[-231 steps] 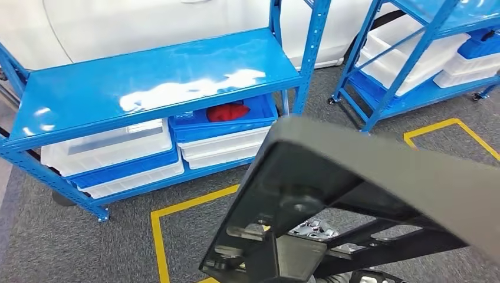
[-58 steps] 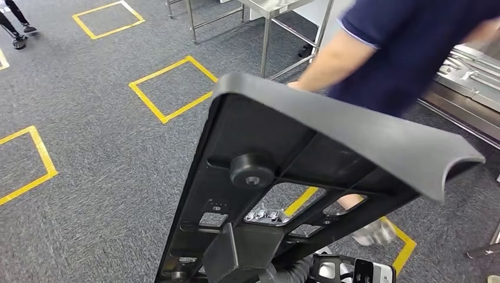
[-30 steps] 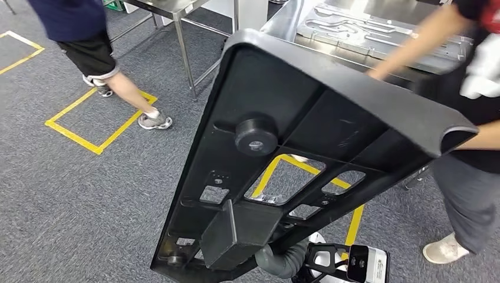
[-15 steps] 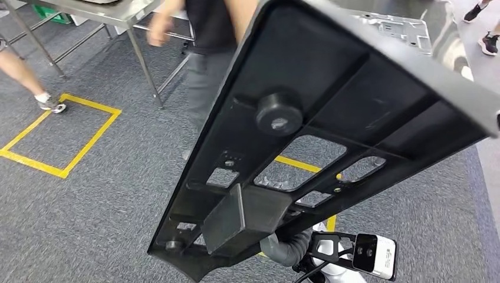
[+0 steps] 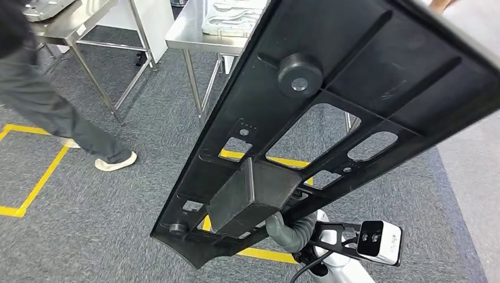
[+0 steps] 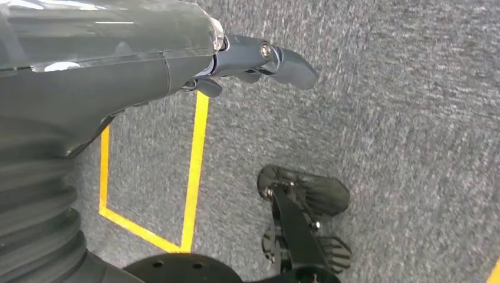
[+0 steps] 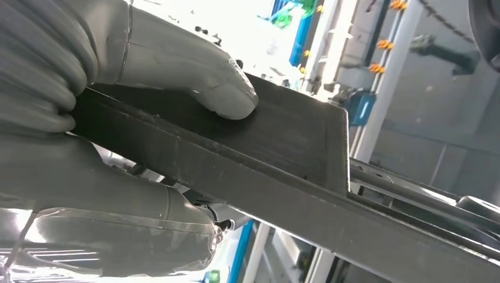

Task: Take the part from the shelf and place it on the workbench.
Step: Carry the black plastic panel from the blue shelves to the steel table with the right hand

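Head view: a large black ribbed part [image 5: 354, 88] is carried tilted above the grey carpet [image 5: 88, 224], near a steel bench [image 5: 194, 36]. The right robot hand [image 7: 118, 135] is clamped on the part's edge, thumb pressed flat. The left robot hand [image 6: 247, 59] hangs empty, fingers apart.

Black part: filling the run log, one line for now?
phase: carry | right hand grips black part | left hand holds nothing | steel workbench ahead
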Robot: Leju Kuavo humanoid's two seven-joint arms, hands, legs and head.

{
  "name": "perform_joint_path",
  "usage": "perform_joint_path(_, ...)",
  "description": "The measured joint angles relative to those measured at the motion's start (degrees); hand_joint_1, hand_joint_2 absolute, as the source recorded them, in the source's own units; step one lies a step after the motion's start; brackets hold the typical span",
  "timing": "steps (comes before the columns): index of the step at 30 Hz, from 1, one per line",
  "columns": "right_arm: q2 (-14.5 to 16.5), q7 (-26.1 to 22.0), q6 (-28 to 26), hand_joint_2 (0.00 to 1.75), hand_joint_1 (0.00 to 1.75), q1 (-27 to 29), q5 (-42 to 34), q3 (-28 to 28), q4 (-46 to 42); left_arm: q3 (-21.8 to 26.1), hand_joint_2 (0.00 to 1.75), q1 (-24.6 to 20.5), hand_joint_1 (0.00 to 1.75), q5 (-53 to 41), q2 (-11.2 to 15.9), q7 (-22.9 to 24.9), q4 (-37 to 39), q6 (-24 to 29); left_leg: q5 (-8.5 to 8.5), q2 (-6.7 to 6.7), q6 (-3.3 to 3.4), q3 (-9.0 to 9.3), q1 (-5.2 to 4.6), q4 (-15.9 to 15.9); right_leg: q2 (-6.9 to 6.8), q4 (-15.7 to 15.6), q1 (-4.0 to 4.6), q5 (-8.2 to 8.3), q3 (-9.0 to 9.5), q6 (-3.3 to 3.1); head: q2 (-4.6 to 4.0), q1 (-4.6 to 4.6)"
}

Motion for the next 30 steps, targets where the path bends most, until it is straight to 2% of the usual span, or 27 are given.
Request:
perform_joint_path(1,-0.2,0.0,-0.2,1.75,1.75,0.0,0.0,0.0,-0.2,0.0,1.75,-0.1,0.0,0.0,0.0,0.0,0.0,-0.1,0.17,0.55,0.4,0.09,0.04,-0.2,-0.32,0.1,-0.04,-0.08,-0.12,0.32,0.0,0.01)
perform_joint_path(3,-0.7,-0.1,-0.6,1.75,1.75,0.0,0.0,0.0,-0.6,-0.2,1.75,-0.2,0.0,-0.1,-0.1,-0.2,0.0,-0.3,0.47,1.71,1.23,0.23,0.21,-0.7,-2.92,2.7,0.06,-1.76,-1.43,0.84,0.0,0.02)
perform_joint_path(4,-0.9,-0.2,-0.8,1.75,1.75,0.0,0.0,0.0,-0.8,-0.3,1.75,-0.1,0.0,-0.2,-0.2,-0.3,0.0,-0.4,0.5,2.39,1.51,0.26,0.17,-0.8,-4.68,5.9,0.01,-3.47,-2.95,1.03,0.0,0.02)
perform_joint_path(5,-1.1,-0.2,-1.0,1.75,1.75,0.1,0.0,0.0,-0.9,-0.3,1.75,0.0,0.0,-0.2,-0.2,-0.4,0.0,-0.5,0.45,3.03,1.67,0.23,0.09,-0.8,-5.85,9.8,-0.04,-5.36,-4.97,1.22,0.0,0.02)
perform_joint_path(6,-1.3,-0.3,-1.1,1.75,1.75,0.2,0.0,0.0,-1.0,-0.4,1.75,0.1,0.0,-0.2,-0.2,-0.5,0.0,-0.6,0.4,3.74,1.71,0.21,0.02,-0.8,-6.41,13.6,-0.17,-6.85,-6.96,1.4,0.0,0.02)
perform_joint_path(7,-1.5,-0.4,-1.2,1.75,1.75,0.4,0.0,0.0,-1.0,-0.4,1.75,0.2,0.0,-0.2,-0.2,-0.5,0.0,-0.6,0.33,4.47,1.7,0.21,-0.04,-0.8,-6.65,16.1,-0.29,-7.42,-8.3,1.52,0.0,0.02)
perform_joint_path(8,-1.7,-0.4,-1.2,1.75,1.75,0.5,0.0,0.0,-1.0,-0.4,1.75,0.2,0.0,-0.1,-0.2,-0.5,0.0,-0.6,0.24,5.17,1.64,0.25,-0.06,-0.8,-6.82,16.3,-0.37,-6.86,-8.51,1.57,0.0,0.02)
perform_joint_path(9,-1.9,-0.4,-1.2,1.75,1.75,0.7,0.0,0.0,-1.1,-0.5,1.75,0.2,0.0,-0.1,-0.2,-0.5,0.0,-0.7,0.12,5.84,1.53,0.37,-0.07,-0.8,-7.1,14.1,-0.42,-5.29,-7.42,1.54,0.0,0.02)
perform_joint_path(10,-2.0,-0.4,-1.2,1.75,1.75,0.7,0.0,0.0,-1.2,-0.5,1.75,0.1,0.0,-0.1,-0.2,-0.6,0.0,-0.7,-0.03,6.47,1.38,0.57,-0.08,-0.8,-7.88,10.0,-0.39,-3.2,-5.23,1.39,0.0,0.02)
perform_joint_path(11,-2.1,-0.5,-1.2,1.75,1.75,0.8,0.0,0.0,-1.3,-0.6,1.75,0.1,0.0,-0.1,-0.2,-0.6,0.0,-0.8,-0.21,7.02,1.18,0.81,-0.16,-0.8,-9.26,5.7,-0.18,-1.62,-2.89,1.07,0.0,0.02)
perform_joint_path(12,-2.1,-0.5,-1.2,1.75,1.75,0.7,0.0,0.0,-1.4,-0.7,1.75,0.1,0.0,-0.1,-0.2,-0.6,0.0,-0.8,-0.4,7.51,0.92,1.03,-0.27,-0.8,-10.43,2.3,0.04,-0.52,-1.07,0.76,0.0,0.02)
perform_joint_path(13,-2.2,-0.5,-1.2,1.75,1.75,0.7,0.0,0.0,-1.6,-0.8,1.75,0.1,0.0,-0.1,-0.3,-0.6,0.0,-0.8,-0.55,7.99,0.6,1.22,-0.37,-0.7,-11.21,0.4,0.3,-0.09,-0.07,0.45,0.0,0.02)
perform_joint_path(14,-2.2,-0.5,-1.2,1.75,1.75,0.7,0.0,0.0,-1.7,-0.8,1.75,0.0,0.0,-0.1,-0.3,-0.6,0.0,-0.8,-0.67,8.49,0.25,1.37,-0.46,-0.8,-11.32,-0.1,0.54,-0.22,0.08,0.17,0.0,0.02)
perform_joint_path(16,-2.3,-0.6,-1.2,1.75,1.75,0.8,0.0,0.0,-1.8,-0.9,1.75,0.0,0.0,-0.1,-0.3,-0.7,0.0,-0.8,-0.87,9.63,-0.46,1.8,-0.47,-1.0,-9.88,-0.3,0.58,-0.05,0.03,-0.32,0.0,0.01)
perform_joint_path(17,-2.4,-0.6,-1.2,1.75,1.75,0.8,0.0,0.0,-1.9,-0.9,1.75,-0.1,0.0,0.0,-0.3,-0.7,0.0,-0.8,-1.1,9.66,-0.76,1.98,-0.39,-0.9,-9.32,-0.5,0.41,0.06,0.16,-0.58,0.0,0.01)
perform_joint_path(18,-2.4,-0.6,-1.2,1.75,1.75,0.8,0.0,0.0,-2.0,-1.0,1.75,-0.2,0.0,0.1,-0.3,-0.7,0.0,-0.8,-1.6,8.96,-1.0,1.96,-0.31,-0.5,-8.8,-0.8,0.18,0.2,0.34,-0.85,0.0,0.02)
perform_joint_path(19,-2.4,-0.7,-1.2,1.75,1.75,0.8,0.0,0.0,-2.1,-1.0,1.75,-0.2,0.0,0.2,-0.3,-0.7,0.0,-0.8,-2.64,7.62,-1.15,1.42,-0.2,1.0,-8.38,-1.0,-0.03,0.32,0.49,-1.12,0.0,0.02)
perform_joint_path(21,-2.4,-0.8,-1.2,1.75,1.75,0.7,0.5,0.0,-2.2,-1.0,1.75,-0.1,0.0,0.5,-0.3,-0.7,0.0,-0.7,-6.09,4.57,-1.36,-1.55,-0.07,7.4,-7.38,-1.1,-0.09,0.41,0.54,-1.6,0.0,0.02)
perform_joint_path(22,-2.4,-0.9,-1.3,1.75,1.75,0.8,0.9,0.0,-2.2,-0.9,1.75,0.0,0.0,0.6,-0.3,-0.6,0.0,-0.8,-7.78,3.71,-1.44,-3.64,-0.06,11.6,-6.77,-1.1,-0.01,0.4,0.51,-1.78,0.0,0.01)
perform_joint_path(23,-2.4,-0.9,-1.4,1.75,1.75,0.9,1.5,0.0,-2.2,-0.9,1.75,0.2,0.0,0.7,-0.3,-0.6,0.0,-0.8,-8.64,3.3,-1.49,-5.39,-0.06,14.7,-6.16,-1.0,0.08,0.37,0.51,-1.86,0.0,0.01)
perform_joint_path(24,-2.4,-0.9,-1.6,1.75,1.75,1.1,2.0,0.0,-2.2,-0.9,1.75,0.3,0.0,0.8,-0.3,-0.5,0.0,-0.9,-8.29,3.15,-1.46,-6.3,-0.06,15.9,-5.58,-1.0,0.16,0.32,0.54,-1.89,0.0,0.01)
perform_joint_path(25,-2.4,-1.0,-1.7,1.75,1.75,1.2,2.5,0.0,-2.2,-0.9,1.75,0.3,0.0,0.8,-0.3,-0.5,0.0,-1.0,-6.79,3.11,-1.36,-6.11,-0.06,14.7,-5.11,-0.9,0.21,0.23,0.63,-1.86,0.0,0.01)
perform_joint_path(27,-2.5,-1.1,-2.0,1.75,1.75,1.3,3.1,0.0,-2.4,-0.9,1.75,0.2,0.0,0.8,-0.2,-0.5,0.0,-1.6,-2.21,2.84,-0.86,-3.13,-0.09,7.1,-4.48,-0.7,0.28,-0.05,0.95,-1.65,0.0,0.01)
perform_joint_path(28,-2.5,-1.1,-2.1,1.75,1.75,1.4,3.3,0.0,-2.6,-0.9,1.75,0.1,0.0,0.8,-0.2,-0.5,0.0,-1.9,-0.65,2.61,-0.53,-1.55,-0.17,3.3,-4.25,-0.6,0.38,-0.21,1.02,-1.45,0.0,0.01)
perform_joint_path(29,-2.5,-1.1,-2.2,1.75,1.75,1.5,3.4,0.0,-2.8,-1.0,1.75,0.1,0.0,0.7,-0.1,-0.4,0.0,-2.2,0.22,2.4,-0.19,-0.48,-0.28,0.8,-4.1,-0.5,0.45,-0.3,1.01,-1.2,0.0,0.01)
perform_joint_path(30,-2.5,-1.2,-2.2,1.75,1.75,1.7,3.5,0.0,-3.0,-1.0,1.75,0.1,0.0,0.6,-0.1,-0.4,0.0,-2.5,0.35,2.24,0.11,-0.04,-0.42,-0.4,-4.0,-0.4,0.48,-0.33,0.92,-0.92,0.0,0.01)
